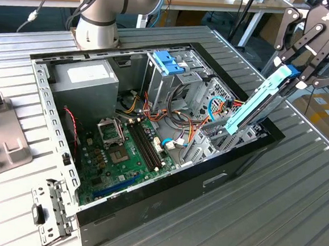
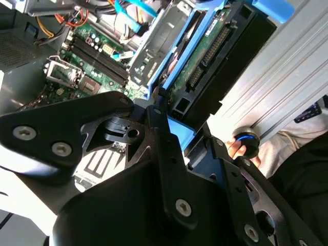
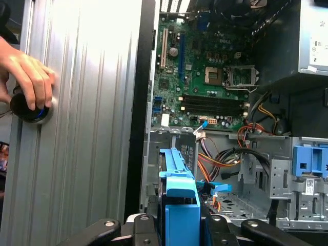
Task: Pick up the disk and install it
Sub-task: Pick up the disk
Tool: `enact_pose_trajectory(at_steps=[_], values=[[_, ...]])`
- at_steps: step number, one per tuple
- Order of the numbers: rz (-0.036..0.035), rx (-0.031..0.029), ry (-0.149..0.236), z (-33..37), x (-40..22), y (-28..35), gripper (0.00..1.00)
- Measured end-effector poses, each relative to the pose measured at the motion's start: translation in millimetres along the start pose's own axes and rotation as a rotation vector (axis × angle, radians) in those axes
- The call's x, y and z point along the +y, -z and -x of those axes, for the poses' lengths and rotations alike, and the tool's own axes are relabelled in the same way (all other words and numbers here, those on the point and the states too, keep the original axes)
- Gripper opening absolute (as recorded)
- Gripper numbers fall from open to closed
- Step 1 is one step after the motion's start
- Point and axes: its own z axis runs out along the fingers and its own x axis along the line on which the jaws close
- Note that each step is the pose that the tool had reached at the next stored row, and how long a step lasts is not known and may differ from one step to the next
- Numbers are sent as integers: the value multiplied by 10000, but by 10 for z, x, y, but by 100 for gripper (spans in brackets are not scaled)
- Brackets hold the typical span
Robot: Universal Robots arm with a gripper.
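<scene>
Ribbed metal table, open computer case, tool gripping the disk — long axis slanting down into case.

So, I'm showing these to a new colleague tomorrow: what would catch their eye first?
Most striking is the disk, with bright blue rails, held tilted in the claw over the open computer case at the exterior view's right. Next comes the green motherboard lying bare inside it. In the first wrist view a person's hand rests on a round button on the metal table.
</scene>
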Motion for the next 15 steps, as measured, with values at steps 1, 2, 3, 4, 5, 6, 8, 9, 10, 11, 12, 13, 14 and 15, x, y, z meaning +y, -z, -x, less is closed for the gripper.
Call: enact_pose_trajectory(at_steps=[1,2,3,4,5,6,8,9,10,11,12,13,14,15], values=[[12,-3,-1,-7,-30,2,37],[26,-8,-1,-17,-68,4,37],[41,-11,-2,-25,-107,8,37],[55,-15,-3,-33,-145,10,37],[74,-21,-5,-43,-195,14,37],[103,-27,-5,-56,-274,19,37],[146,-36,-9,-72,-390,28,37],[157,-42,-9,-76,-422,30,37],[168,-50,-9,-81,-455,32,37],[173,-55,-9,-83,-473,34,37],[173,-57,-10,-83,-477,34,37],[174,-58,-11,-83,-477,34,37],[174,-59,-9,-83,-480,35,37],[174,-61,-9,-84,-482,34,37]])
